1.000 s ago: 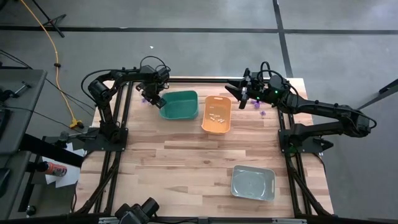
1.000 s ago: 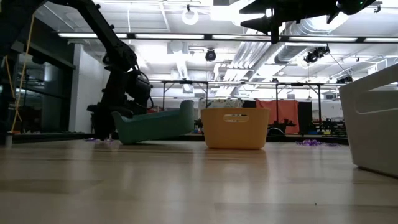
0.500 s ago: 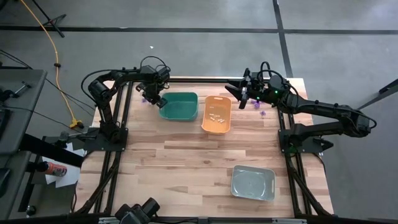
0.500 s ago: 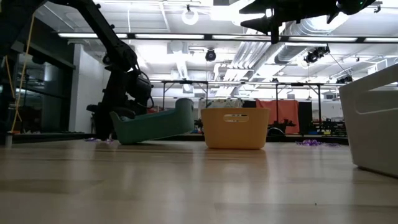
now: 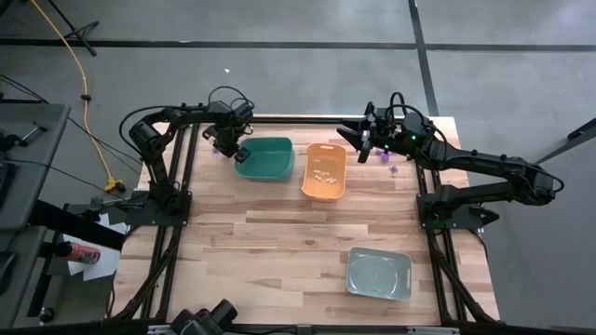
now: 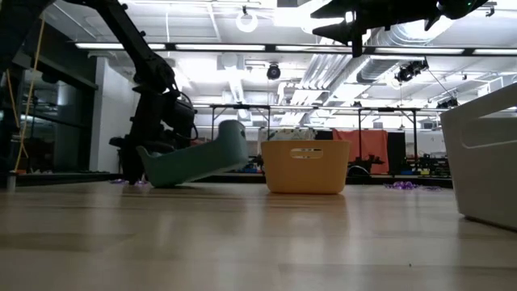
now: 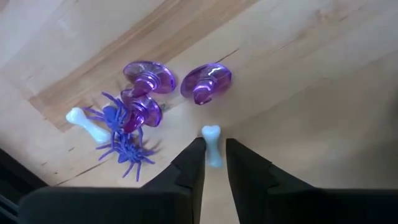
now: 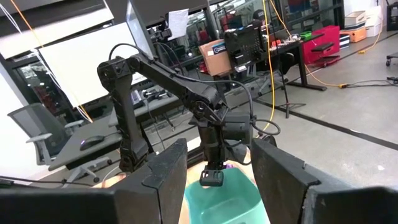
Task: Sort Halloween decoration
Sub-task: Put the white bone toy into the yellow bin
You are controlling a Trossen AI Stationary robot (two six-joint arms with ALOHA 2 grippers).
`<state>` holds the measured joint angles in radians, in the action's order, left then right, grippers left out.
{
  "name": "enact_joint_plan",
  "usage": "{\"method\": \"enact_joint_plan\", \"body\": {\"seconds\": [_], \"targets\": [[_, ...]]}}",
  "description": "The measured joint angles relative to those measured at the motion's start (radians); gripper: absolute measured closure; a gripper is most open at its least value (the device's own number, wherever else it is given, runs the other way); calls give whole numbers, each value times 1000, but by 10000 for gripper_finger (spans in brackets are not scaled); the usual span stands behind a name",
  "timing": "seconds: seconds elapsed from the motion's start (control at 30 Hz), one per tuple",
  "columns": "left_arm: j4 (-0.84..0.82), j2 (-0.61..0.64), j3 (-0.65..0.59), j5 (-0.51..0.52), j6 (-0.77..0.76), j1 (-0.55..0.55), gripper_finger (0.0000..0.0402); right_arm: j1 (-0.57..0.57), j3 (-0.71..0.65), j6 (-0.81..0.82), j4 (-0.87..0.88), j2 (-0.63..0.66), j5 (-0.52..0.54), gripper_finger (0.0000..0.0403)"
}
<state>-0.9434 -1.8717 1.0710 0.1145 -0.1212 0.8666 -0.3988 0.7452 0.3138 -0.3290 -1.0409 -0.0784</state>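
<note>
Halloween decoration (image 7: 147, 107): a small heap of purple trinkets with a pale bone (image 7: 212, 144) just beside them, lying on the table (image 5: 279, 242) at its far left corner, next to the green bin (image 5: 264, 158).

My left gripper (image 7: 215, 158) is down over that heap, fingers narrowed on the pale bone between the tips. Whether they actually pinch it I cannot tell. The arm leans on the green bin; in the low view the bin sits tipped, one end off the wood.

My right gripper (image 5: 365, 141) hangs above the table beside the orange bin (image 5: 325, 171), fingers spread, nothing in them. A few purple bits (image 5: 389, 164) lie near it.

To do well: close squarely across the bone's shaft, lift straight up, keep clear of the purple spider (image 7: 123, 147) so nothing rides along. Ease off the bin wall before carrying. Pale pieces look to belong in the orange bin.
</note>
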Motion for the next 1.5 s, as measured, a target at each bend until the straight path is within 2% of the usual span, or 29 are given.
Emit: {"method": "enact_joint_plan", "body": {"seconds": [0.27, 0.83, 1.07, 1.2, 1.33, 1.4, 1.5], "targets": [[-17, -4, 26, -5, 18, -1, 396, 0, 0, 0, 10, 0, -1, 231], [-142, -9, 153, -5, 46, 0, 400, 0, 0, 0, 11, 0, -3, 231], [-267, -4, 256, -6, 75, 0, 401, 0, 0, -1, 11, 0, -3, 231], [-250, 67, 272, -48, 69, -3, 401, 0, 0, -8, 28, 0, -3, 231], [-172, 200, 261, -81, 8, -3, 401, 0, 0, -8, 64, 0, -3, 231], [-101, 289, 239, -97, -13, -4, 401, 0, 0, -8, 85, 0, -3, 231], [73, 434, 181, -180, -34, -12, 401, 0, 0, -24, 100, 0, -4, 231]]}}
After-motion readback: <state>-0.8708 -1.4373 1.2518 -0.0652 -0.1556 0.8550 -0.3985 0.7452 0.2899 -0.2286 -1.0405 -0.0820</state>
